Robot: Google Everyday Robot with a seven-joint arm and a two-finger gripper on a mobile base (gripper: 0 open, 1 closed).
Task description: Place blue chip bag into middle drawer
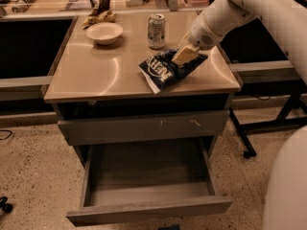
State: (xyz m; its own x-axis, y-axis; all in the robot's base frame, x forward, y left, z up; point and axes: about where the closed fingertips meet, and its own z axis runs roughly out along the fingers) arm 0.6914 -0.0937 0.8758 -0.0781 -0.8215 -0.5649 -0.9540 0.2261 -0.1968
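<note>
We see the blue chip bag [165, 71], dark navy and crinkled (white letters on it), on the surface [96, 75] near its right front edge. The arm [225, 18] slants down from the upper right; the jaws of the gripper [184, 55] hold the bag's upper end.
</note>
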